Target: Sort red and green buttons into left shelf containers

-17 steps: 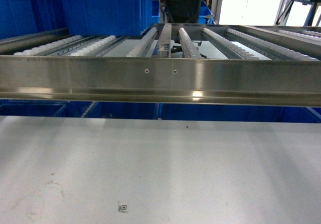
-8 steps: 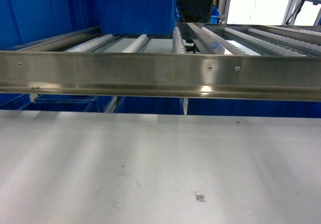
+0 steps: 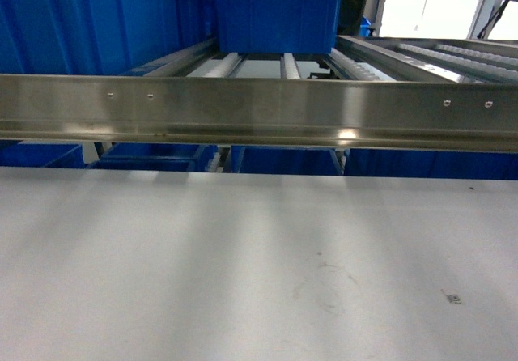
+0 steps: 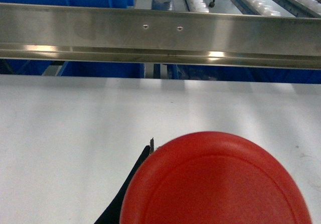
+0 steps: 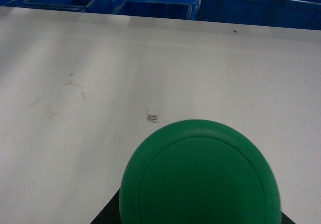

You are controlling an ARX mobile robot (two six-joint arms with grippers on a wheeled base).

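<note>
Red button (image 4: pixel 215 181) fills left wrist view, close.

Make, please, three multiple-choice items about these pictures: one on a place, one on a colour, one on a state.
1. Where does the blue bin stand?
A. on the roller shelf
B. on the white table
C. on the floor

2. Which colour is the cap close before the right wrist camera?
A. red
B. yellow
C. green

3. How is the white table in the head view?
A. bare of buttons
B. holding both buttons
C. holding a bin

Answers: 1 A, rollers run under it. 2 C, the green cap fills that view. 3 A, only marks show.
</note>
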